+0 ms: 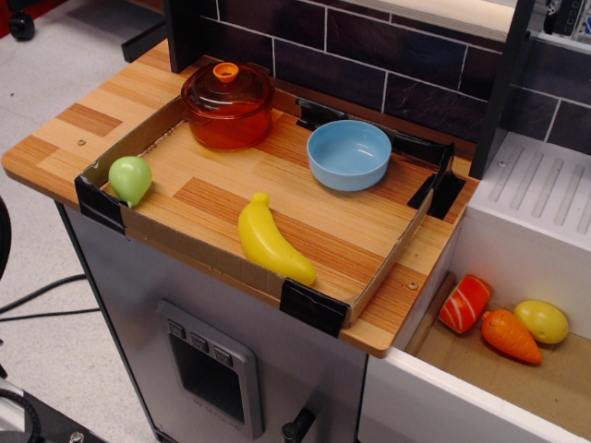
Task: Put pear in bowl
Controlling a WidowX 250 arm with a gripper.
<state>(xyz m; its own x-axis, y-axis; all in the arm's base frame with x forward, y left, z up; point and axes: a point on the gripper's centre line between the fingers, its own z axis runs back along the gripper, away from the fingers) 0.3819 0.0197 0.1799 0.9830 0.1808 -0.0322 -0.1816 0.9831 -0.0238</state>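
Observation:
The light-green pear point(130, 178) lies at the left corner of the cardboard-walled wooden tray point(360, 297), close to the near wall. The light-blue bowl point(349, 154) stands upright and empty at the back right of the tray. No gripper or arm shows in this view.
A transparent orange lidded pot point(227, 105) stands at the back left of the tray. A yellow banana point(271, 240) lies near the tray's front wall. In the lower bin at right lie a salmon piece point(464, 304), a carrot point(510, 335) and a yellow lemon-like toy point(542, 320).

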